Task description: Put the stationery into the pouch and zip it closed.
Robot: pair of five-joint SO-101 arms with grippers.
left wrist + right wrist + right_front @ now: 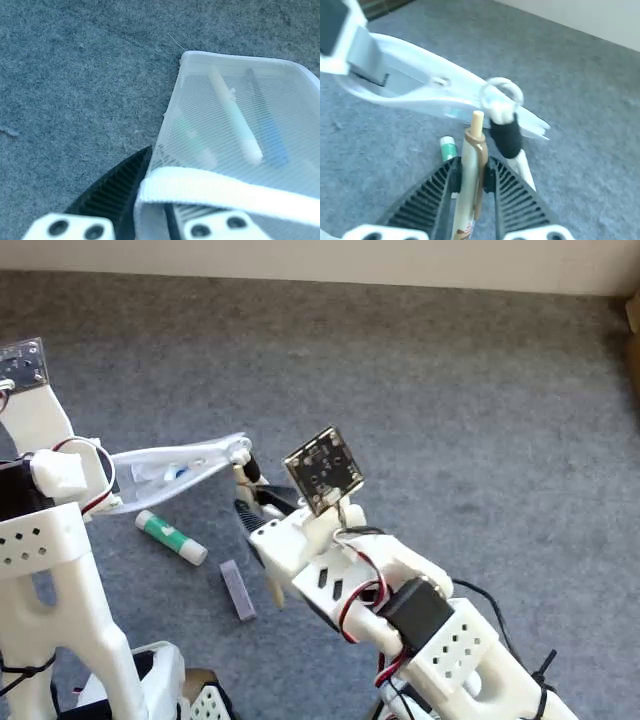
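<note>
- Pouch [180,468], clear mesh, hangs lifted off the carpet [450,360], its mouth seemingly turned toward the other arm for loading. A white pen [235,120] and a blue pen [270,135] lie inside.
- Left gripper [150,200] is clamped on the pouch's white edge band, holding it up.
- Right gripper [470,167] pinches a cream pen [472,150], aimed at the opening, just short of it.
- Glue stick [172,537] and purple eraser [237,590] wait on the carpet below, so zipping looks some way off.

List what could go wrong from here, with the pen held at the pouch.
1. The pen in the right gripper has its tip right by the zipper pull and may snag it rather than enter the pouch.
2. The left gripper pinches just one pouch edge; a push could pull it loose.
</note>
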